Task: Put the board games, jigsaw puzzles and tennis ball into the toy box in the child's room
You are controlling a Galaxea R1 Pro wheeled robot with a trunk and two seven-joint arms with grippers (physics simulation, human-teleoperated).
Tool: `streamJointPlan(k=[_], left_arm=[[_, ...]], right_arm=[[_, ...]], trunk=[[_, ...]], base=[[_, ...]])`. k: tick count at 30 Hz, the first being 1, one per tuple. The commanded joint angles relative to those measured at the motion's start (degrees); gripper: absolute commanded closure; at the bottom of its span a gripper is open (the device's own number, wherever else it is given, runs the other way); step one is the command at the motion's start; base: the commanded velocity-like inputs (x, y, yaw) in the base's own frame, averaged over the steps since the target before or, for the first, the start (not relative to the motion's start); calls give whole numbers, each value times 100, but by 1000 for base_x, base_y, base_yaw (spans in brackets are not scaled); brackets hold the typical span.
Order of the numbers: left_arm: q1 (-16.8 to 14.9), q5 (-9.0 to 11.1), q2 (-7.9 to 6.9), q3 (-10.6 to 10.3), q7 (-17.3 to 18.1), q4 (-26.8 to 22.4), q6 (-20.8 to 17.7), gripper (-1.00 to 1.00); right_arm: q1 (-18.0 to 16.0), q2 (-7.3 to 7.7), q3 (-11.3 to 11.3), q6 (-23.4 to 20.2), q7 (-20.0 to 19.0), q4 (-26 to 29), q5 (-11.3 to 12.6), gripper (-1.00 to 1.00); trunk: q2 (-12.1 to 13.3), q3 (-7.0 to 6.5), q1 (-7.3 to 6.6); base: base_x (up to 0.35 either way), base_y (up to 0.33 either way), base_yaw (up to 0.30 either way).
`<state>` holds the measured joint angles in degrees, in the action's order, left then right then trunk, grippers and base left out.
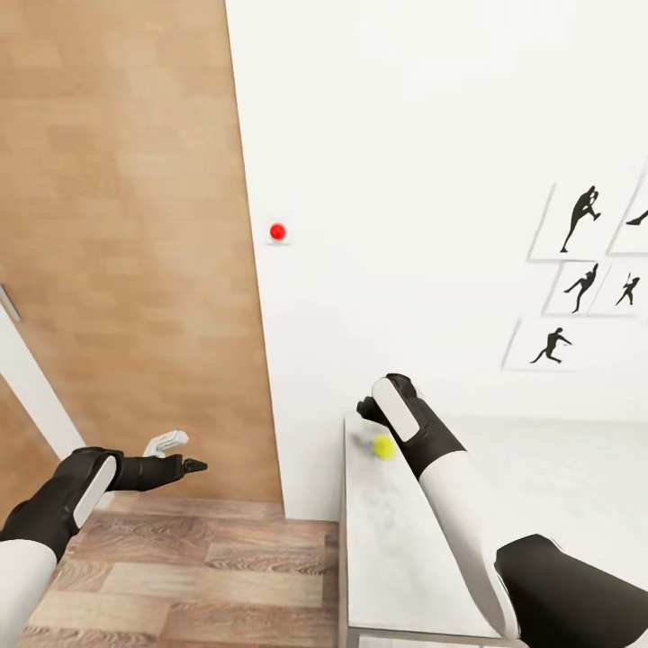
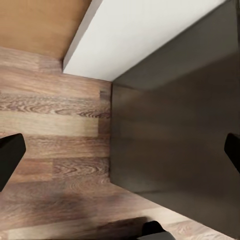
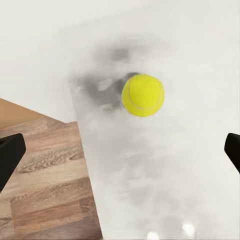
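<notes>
The tennis ball (image 1: 384,446) is small and yellow-green and rests on the pale mottled table (image 1: 391,549) close to its far end by the wall. My right arm reaches over the table, its wrist just above and beside the ball. In the right wrist view the ball (image 3: 143,95) lies on the table (image 3: 170,180) ahead of my right gripper (image 3: 120,152), which is open and empty, its dark fingertips (image 3: 9,156) wide apart. My left gripper (image 1: 184,453) hangs open over the wood floor, left of the table. The other toys, the toy box and the bed are out of view.
A white wall rises right behind the table's end, with a red dome button (image 1: 277,231) and black sports silhouettes (image 1: 580,216). A wooden door (image 1: 126,225) stands at the left. The left wrist view looks down on plank floor (image 2: 50,135) and a dark grey panel (image 2: 175,135).
</notes>
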<state>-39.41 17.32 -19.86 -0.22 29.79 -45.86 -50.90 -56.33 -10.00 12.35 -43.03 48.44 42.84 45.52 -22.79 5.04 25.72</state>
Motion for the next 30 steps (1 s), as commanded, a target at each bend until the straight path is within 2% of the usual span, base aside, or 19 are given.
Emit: streamJointPlan(k=[1, 14, 24, 30], left_arm=[[-5, 8, -5, -2, 10, -2, -27, -100], [-5, 8, 6, -13, 10, -2, -25, -100], [-5, 8, 9, -18, 12, -2, -25, -100], [-5, 8, 9, -19, 10, -2, -25, -100]], right_arm=[[-5, 0, 5, -10, 52, 0, 42, -100], [-98, 0, -15, 2, 76, -305, 44, -100], [-309, 42, -30, 362, 121, -1161, 43, -100], [-345, 67, -23, 493, 116, -1385, 37, -100]], trunk=[[-13, 14, 6], [-13, 14, 6], [-13, 14, 6], [-13, 14, 6]], base=[[185, 128, 0], [37, 25, 0], [0, 0, 0], [0, 0, 0]])
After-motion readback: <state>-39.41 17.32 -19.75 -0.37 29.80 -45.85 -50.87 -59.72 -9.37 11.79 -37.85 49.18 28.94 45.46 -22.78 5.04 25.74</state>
